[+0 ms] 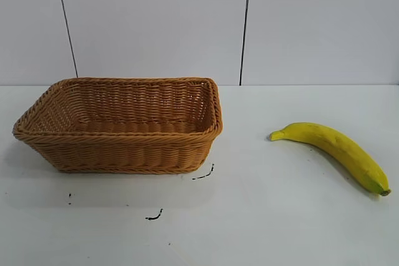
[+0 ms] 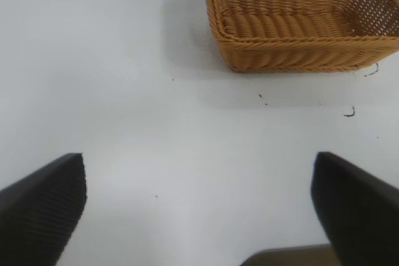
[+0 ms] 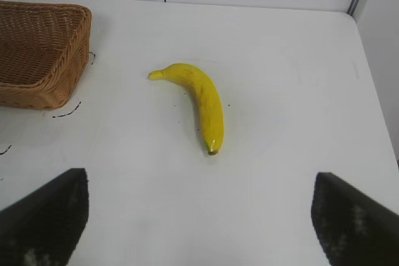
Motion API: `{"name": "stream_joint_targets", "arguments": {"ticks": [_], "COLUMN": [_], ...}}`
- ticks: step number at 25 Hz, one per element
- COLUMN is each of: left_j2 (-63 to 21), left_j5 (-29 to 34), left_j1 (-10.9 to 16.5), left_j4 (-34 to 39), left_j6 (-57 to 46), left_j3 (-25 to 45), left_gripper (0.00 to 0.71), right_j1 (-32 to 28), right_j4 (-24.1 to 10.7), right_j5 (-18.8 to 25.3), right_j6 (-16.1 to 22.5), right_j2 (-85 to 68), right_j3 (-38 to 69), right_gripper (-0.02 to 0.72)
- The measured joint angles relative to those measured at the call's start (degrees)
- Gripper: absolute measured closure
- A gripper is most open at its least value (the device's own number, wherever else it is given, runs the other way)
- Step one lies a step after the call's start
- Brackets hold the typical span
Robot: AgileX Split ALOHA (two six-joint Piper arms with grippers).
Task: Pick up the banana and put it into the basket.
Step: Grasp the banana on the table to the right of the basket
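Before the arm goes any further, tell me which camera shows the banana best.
The right wrist view: the banana lies whole near the middle, from stem to dark tip, on the table. The exterior view shows it whole too, but off at the right edge. The left wrist view misses it and shows only the basket.

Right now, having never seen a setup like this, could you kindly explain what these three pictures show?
It is a two-armed robot at a white table. One picture comes from a camera facing the table; the other two come from cameras on each arm's wrist. The dark shapes at their lower corners are the fingers of the left gripper and the right gripper, both open and holding nothing. On the table lie an empty wicker basket and, apart from it, a yellow banana.
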Motion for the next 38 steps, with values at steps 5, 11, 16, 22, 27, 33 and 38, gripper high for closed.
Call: {"name": "stream_joint_targets", "arguments": {"ticks": [5,11,16,22,27,33,38], "left_j2": [0.00,0.00,0.00,0.00,0.00,0.00,0.00], "left_j5": [0.00,0.00,0.00,0.00,0.00,0.00,0.00], "left_j1": [0.00,0.00,0.00,0.00,0.00,0.00,0.00], "left_j4": [0.00,0.00,0.00,0.00,0.00,0.00,0.00], "left_j6": [0.00,0.00,0.00,0.00,0.00,0.00,0.00], "left_j3": [0.00,0.00,0.00,0.00,0.00,0.00,0.00], "left_gripper": [0.015,0.015,0.015,0.015,0.015,0.015,0.015], "right_j1": [0.00,0.00,0.00,0.00,0.06,0.06,0.47], "right_j4": [0.11,0.13,0.13,-1.63,-1.87,-0.79,1.44], "right_j5": [0.56,1.59,3.72,3.73,4.73,5.77,6.05], "right_j6": [0.00,-0.84,-2.23,-9.54,-17.29,-21.26,-23.28], "right_j2": [18.45,36.23,48.42,56.36,57.28,57.34,57.34], "right_j3": [-10.16,-21.09,-28.71,-31.80,-31.84,-31.95,-31.95], "right_gripper": [0.008,0.008,0.008,0.008,0.008,0.008,0.008]}}
